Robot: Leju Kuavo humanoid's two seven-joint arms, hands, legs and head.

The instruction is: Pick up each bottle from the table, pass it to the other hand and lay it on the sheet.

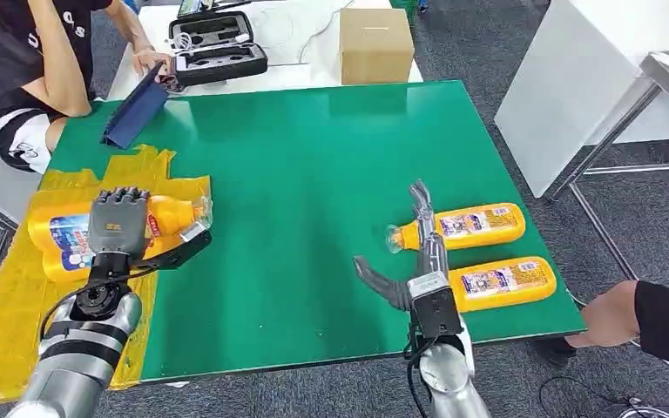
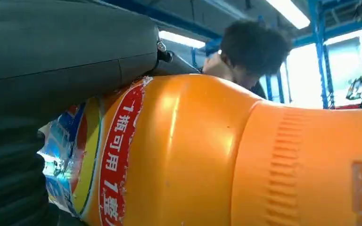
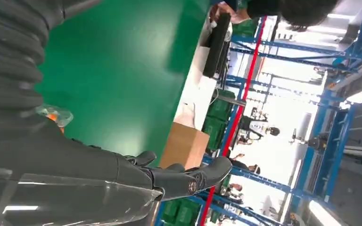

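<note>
On the yellow sheet (image 1: 0,313) at the table's left lie two orange bottles. My left hand (image 1: 118,222) lies over the upper bottle (image 1: 170,213) and grips it, thumb stretched out below its neck. In the left wrist view that bottle (image 2: 193,155) presses against my left hand (image 2: 52,61). Two more orange bottles lie on the green table (image 1: 314,174) at the right, a farther one (image 1: 479,225) and a nearer one (image 1: 505,283). My right hand (image 1: 414,257) is open, fingers straight beside the farther bottle's cap and thumb spread wide. The right wrist view shows my right hand (image 3: 99,169) and the clear cap (image 3: 52,114).
A seated person (image 1: 26,70) is at the back left beside a blue folder (image 1: 135,113) and a black case (image 1: 218,48). A cardboard box (image 1: 375,43) stands behind the table. Another person's bare leg shows at the table's right front corner.
</note>
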